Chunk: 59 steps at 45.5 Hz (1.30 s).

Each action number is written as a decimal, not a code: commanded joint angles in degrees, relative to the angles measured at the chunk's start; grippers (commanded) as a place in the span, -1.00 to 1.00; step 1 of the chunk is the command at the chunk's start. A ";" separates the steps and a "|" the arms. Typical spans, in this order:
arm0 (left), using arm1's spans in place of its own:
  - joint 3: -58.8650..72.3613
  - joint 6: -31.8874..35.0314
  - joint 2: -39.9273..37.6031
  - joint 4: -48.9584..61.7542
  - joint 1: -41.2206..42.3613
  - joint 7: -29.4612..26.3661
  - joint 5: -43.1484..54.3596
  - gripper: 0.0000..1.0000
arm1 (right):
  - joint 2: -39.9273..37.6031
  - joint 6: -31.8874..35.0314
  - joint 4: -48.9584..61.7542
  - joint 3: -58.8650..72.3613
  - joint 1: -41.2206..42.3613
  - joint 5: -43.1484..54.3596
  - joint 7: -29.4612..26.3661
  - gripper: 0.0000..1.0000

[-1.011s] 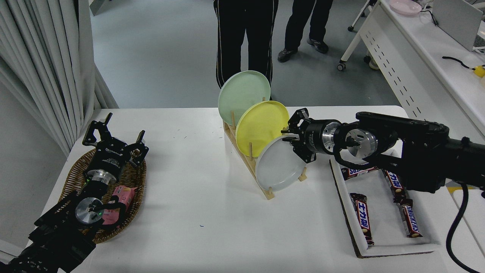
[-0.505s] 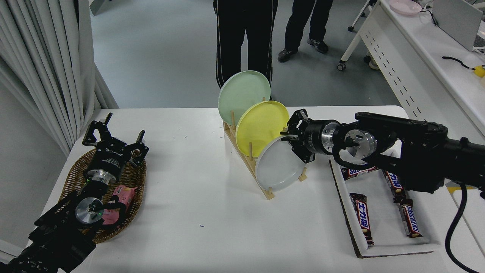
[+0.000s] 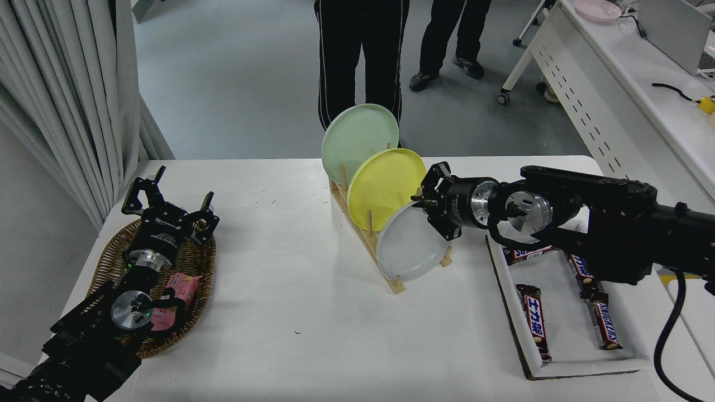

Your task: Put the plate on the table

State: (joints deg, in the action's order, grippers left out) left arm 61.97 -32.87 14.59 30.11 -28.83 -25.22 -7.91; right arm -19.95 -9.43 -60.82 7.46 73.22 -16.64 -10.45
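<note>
The left gripper (image 3: 167,196) hangs spread wide over a wicker basket (image 3: 109,262). On the table (image 3: 290,290), the light grey plate (image 3: 410,248) stands in the wooden rack (image 3: 368,237), nearest slot. The right gripper (image 3: 427,209) meets its upper right rim; finger spacing is unclear.

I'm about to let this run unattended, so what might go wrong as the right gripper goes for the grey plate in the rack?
The right gripper is at the upper right rim of the plate, which stands in the wooden rack right in front of the yellow plate. Lifting could nudge the yellow plate or drag the light rack. An edge grip may let the plate swing or slip. The candy tray lies close on the right, crowding the set-down spot on the table.
</note>
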 commanded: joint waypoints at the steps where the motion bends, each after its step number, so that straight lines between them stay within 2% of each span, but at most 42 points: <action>1: -0.01 -0.01 0.00 -0.06 0.00 0.00 0.00 1.00 | 0.00 0.03 0.00 -0.07 0.00 0.03 -0.01 -0.90; 25: -0.01 0.00 0.00 -0.06 0.00 0.00 0.00 1.00 | -0.26 0.03 0.09 -0.69 0.09 0.21 -0.88 -1.00; 59: -0.01 -0.01 0.00 0.03 0.00 0.00 0.00 1.00 | -0.61 1.52 0.09 -4.12 -0.35 0.30 -4.14 -1.00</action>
State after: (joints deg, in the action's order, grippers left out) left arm 61.97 -32.86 14.59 30.10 -28.83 -25.22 -7.91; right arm -20.32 -9.16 -60.77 4.77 72.89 -16.39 -13.51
